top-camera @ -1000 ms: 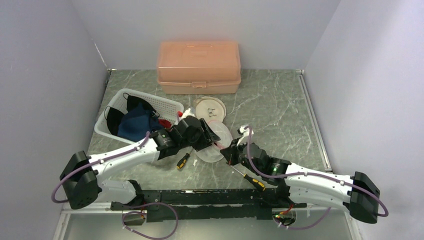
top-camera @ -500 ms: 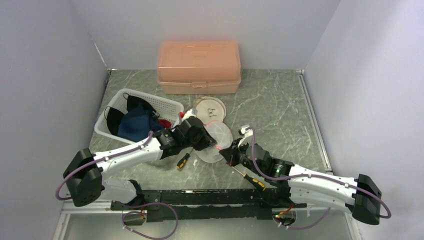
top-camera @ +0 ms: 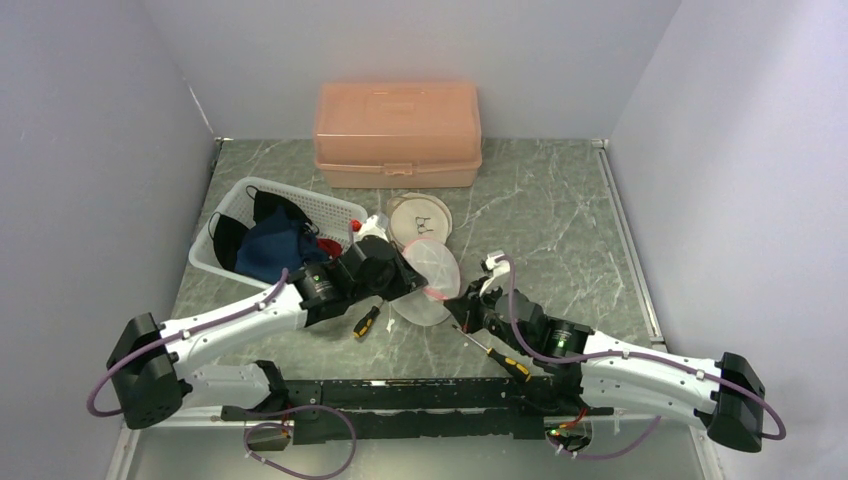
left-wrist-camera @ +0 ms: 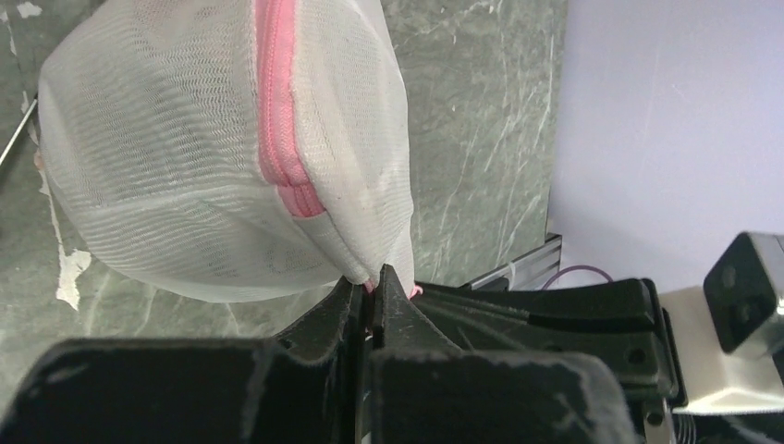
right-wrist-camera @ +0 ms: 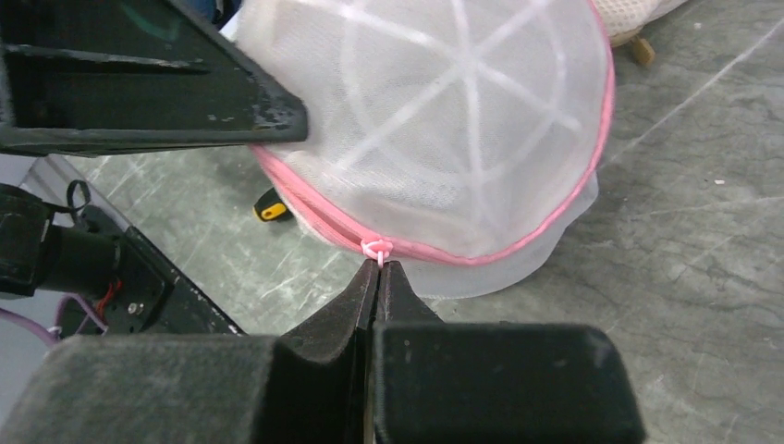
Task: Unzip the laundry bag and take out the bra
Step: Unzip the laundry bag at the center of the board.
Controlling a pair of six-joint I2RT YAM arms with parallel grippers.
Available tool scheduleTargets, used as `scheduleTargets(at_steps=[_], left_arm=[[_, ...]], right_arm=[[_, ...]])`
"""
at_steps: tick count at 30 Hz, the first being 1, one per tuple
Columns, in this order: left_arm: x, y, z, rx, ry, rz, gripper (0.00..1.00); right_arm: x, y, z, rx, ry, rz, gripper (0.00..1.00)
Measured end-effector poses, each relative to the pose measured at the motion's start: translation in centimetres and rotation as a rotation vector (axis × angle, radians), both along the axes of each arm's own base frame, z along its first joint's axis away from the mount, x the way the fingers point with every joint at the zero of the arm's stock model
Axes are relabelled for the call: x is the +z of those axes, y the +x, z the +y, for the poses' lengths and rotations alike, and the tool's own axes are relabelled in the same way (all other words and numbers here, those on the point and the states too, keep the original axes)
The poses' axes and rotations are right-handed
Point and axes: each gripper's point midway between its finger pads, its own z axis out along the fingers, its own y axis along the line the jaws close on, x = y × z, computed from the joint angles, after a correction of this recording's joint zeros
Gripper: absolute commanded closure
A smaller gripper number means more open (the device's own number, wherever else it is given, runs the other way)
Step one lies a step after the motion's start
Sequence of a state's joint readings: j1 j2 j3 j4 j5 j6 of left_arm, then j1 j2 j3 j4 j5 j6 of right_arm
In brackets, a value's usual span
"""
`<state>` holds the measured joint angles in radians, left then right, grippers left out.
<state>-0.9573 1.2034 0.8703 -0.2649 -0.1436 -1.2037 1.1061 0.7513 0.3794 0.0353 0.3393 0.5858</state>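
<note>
One change, left claw (left-wrist-camera: 374,280) gripping laundry bag (left-wrist-camera: 185,157)

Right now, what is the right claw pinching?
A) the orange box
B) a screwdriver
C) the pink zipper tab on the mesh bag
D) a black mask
C: the right gripper is closed on the pink zipper tab of the mesh bag.

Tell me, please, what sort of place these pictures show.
Probably a robotics lab test booth, not a home: plain panel walls box in a marble-look table, the left arm and right arm are bolted at its near edge, and a laundry bag, basket and plastic box look staged.
</note>
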Motion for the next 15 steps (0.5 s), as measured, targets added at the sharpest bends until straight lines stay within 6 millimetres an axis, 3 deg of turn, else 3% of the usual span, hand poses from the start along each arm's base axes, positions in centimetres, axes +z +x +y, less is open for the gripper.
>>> scheduleTargets(at_steps=[5,11,15], left_arm=[[0.8,-0.6,0.5,-0.058,0.007,-0.064,0.97],[2.2,-1.4,1.0,-0.149,0.016,-0.149,0.97],[2.2,-2.1,0.8,-0.239,0.052,-0.182,0.97]], right_arm=[[-0.6,0.4,-0.5,-0.034,-0.028,0.002,1.0],[-3.1,1.7,-1.8,-0.121,-0.108,0.047,1.0],[-2.4,1.9,-2.3,-0.143,-0.095,0.029,1.0]])
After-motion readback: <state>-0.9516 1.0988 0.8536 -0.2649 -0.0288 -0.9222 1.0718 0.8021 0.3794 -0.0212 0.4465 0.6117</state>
